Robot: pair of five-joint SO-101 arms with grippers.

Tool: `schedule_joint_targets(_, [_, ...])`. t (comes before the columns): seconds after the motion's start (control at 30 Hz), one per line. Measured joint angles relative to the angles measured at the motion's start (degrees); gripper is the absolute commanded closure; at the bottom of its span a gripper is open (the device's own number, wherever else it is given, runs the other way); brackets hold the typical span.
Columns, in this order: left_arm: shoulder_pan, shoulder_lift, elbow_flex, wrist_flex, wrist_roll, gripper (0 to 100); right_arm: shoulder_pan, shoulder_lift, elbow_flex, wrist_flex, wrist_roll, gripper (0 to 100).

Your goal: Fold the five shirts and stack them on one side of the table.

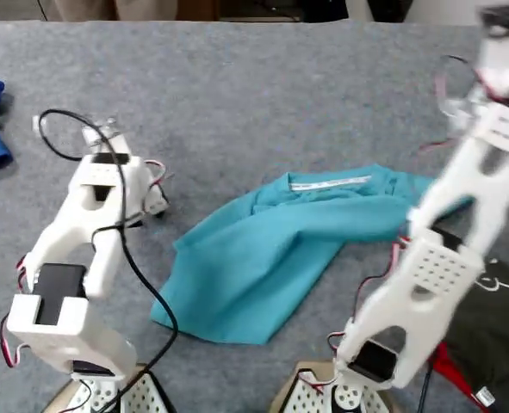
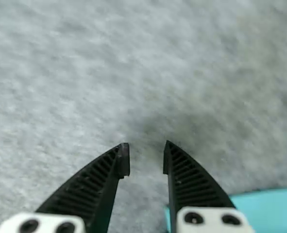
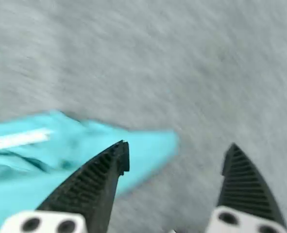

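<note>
A crumpled teal cotton shirt [image 1: 263,258] lies on the grey felt-covered table [image 1: 237,86], near the middle of the near edge. Its long axis runs diagonally from the near edge up towards the right edge, and the white-labelled collar [image 1: 332,182] is turned to the far side. The left tool [image 2: 146,145] is held over bare felt to the left of the shirt, its jaws parted by a narrow gap and nothing pinched. The right tool [image 3: 178,144] is spread wide and empty above the shirt's right-hand tip, so the right arm is judged the nearer for a grasp. A dark shirt [image 1: 495,318] rests at the near right corner.
</note>
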Motion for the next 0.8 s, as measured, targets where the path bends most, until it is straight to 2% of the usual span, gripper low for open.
schedule_joint_targets(0.13, [-7.3, 0.0, 0.0, -1.3, 1.0, 87, -12.0, 0.0, 1.6, 0.0, -2.4, 77.6])
schedule_joint_targets(0.3, [-14.6, 0.0, 0.0, -3.9, 1.3, 87, -26.0, 0.1, 10.2, 0.0, -4.6, 77.6])
schedule_joint_targets(0.5, [-15.9, 0.0, -0.2, -4.3, 1.3, 87, -37.6, -0.7, 25.5, 0.1, -4.7, 77.6])
schedule_joint_targets(0.7, [-20.0, 0.0, -1.1, -4.5, 1.5, 87, -49.8, -12.3, 48.4, 0.1, -4.6, 77.7])
schedule_joint_targets(0.8, [-22.7, 0.0, -1.7, -4.5, 1.8, 87, -53.4, -15.6, 53.0, 0.1, -4.7, 77.7])
